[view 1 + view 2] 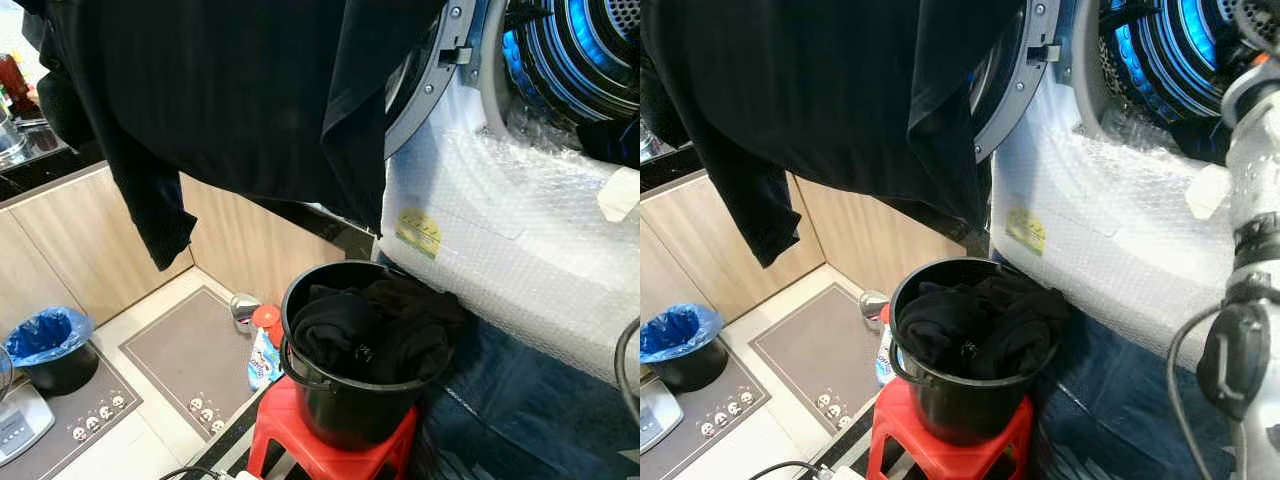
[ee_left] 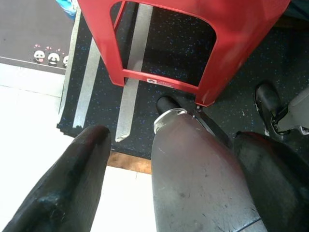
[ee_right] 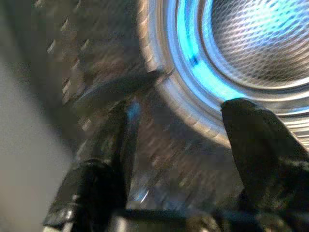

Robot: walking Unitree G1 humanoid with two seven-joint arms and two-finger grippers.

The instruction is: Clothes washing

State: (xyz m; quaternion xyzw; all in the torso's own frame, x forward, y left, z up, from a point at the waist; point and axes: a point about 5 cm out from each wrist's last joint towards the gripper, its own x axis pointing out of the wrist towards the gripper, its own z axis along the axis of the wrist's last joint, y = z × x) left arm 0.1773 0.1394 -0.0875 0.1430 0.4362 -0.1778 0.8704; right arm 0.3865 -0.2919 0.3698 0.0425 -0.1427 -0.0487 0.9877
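Right gripper (image 3: 178, 145) is raised at the mouth of the washing machine (image 1: 1110, 220), its two black fingers spread wide with nothing between them, pointing into the blue-lit drum (image 3: 260, 43); that view is blurred. Left gripper (image 2: 145, 164) hangs low by the floor, fingers apart and empty, looking at the legs of the red stool (image 2: 193, 29).

From the head, a black bucket (image 1: 345, 395) stands on the stool at 6 o'clock, filled with dark clothes (image 1: 375, 325). A large black garment (image 1: 230, 100) hangs across the upper picture from 9 to 12 o'clock, covering most of the machine's open door (image 1: 425, 85); what holds it up is cut off. Bubble wrap (image 1: 520, 230) covers the machine's white front at 3 o'clock, with a yellow label (image 1: 418, 232) on it.

At 7 o'clock lie a small bottle (image 1: 263, 360) and a red-lidded item, too small to identify. A bin with a blue liner (image 1: 50, 345) sits at 8 o'clock beside grey mats (image 1: 190, 355) on pale tile. Wood-fronted cabinets (image 1: 70, 240) line the far wall. A dark speckled mat (image 2: 164, 82) lies under the stool.
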